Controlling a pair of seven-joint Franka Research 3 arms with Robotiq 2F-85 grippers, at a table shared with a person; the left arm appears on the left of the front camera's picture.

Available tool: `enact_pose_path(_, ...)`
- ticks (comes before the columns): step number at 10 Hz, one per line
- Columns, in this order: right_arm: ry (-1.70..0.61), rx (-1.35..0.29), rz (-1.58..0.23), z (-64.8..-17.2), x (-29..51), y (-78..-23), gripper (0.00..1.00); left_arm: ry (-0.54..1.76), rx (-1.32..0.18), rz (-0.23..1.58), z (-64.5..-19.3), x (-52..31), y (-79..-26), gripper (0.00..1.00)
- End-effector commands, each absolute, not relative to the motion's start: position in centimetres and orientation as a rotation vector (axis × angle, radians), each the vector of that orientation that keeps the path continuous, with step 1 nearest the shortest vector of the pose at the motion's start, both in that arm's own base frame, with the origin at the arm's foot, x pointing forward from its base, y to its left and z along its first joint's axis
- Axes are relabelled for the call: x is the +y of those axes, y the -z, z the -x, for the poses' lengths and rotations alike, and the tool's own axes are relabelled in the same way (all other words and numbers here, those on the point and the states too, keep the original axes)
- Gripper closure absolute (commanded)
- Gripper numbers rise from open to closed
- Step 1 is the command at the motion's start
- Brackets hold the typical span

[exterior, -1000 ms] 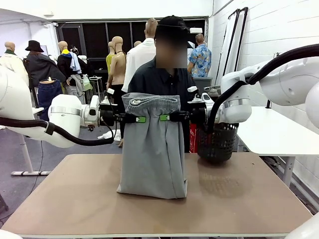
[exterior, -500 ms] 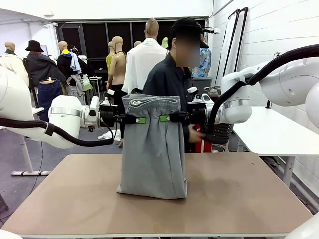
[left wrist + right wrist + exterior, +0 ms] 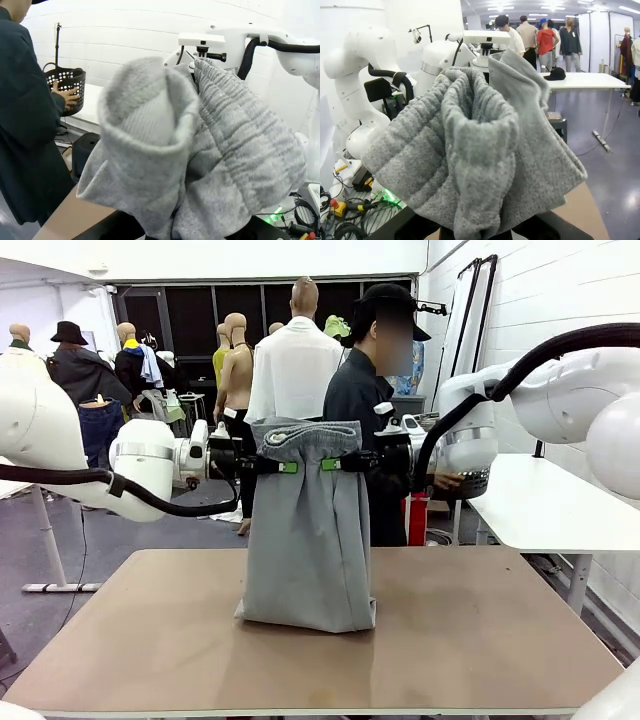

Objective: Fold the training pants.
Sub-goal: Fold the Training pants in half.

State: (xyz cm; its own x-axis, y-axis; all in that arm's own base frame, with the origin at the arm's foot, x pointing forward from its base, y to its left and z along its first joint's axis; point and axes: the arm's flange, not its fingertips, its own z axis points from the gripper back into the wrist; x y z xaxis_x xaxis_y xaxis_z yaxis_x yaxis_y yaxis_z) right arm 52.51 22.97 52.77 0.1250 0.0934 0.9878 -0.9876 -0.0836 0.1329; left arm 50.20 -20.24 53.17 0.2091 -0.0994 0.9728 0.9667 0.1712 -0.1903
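The light grey training pants [image 3: 308, 540] hang folded above the brown table [image 3: 480, 640], their lower end resting on it. My left gripper [image 3: 283, 466] is shut on the waistband's left side and my right gripper [image 3: 332, 464] is shut on its right side, the two facing each other close together. In the left wrist view the bunched waistband [image 3: 200, 150] covers the fingers. The same bunched grey waistband [image 3: 475, 150] covers the fingers in the right wrist view.
A person in a dark shirt [image 3: 365, 410] stands behind the table, turned to the right, holding a black mesh basket [image 3: 466, 483] over the white side table [image 3: 540, 505]. That basket [image 3: 66, 82] also appears in the left wrist view. The brown table has free room on both sides of the pants.
Both grippers have lifted the waistband slightly. The person has turned right and carried the black basket away from the brown table toward the white side table.
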Motion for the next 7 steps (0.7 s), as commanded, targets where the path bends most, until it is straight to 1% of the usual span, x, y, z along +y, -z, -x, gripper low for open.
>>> enact_pose_path(1,-1.269,-0.966,-1.266,-55.6,23.8,-55.2,1.00,0.991,-1.039,1.059,-52.3,-21.5,-55.5,1.00)
enact_pose_path(3,-1.316,-0.995,-1.221,-58.0,24.2,-57.9,1.00,0.981,-1.080,1.027,-54.6,-21.8,-57.9,1.00)
enact_pose_path(7,-1.405,-1.066,-1.174,-61.8,25.1,-63.5,1.00,0.984,-1.164,0.943,-57.4,-21.8,-63.8,1.00)
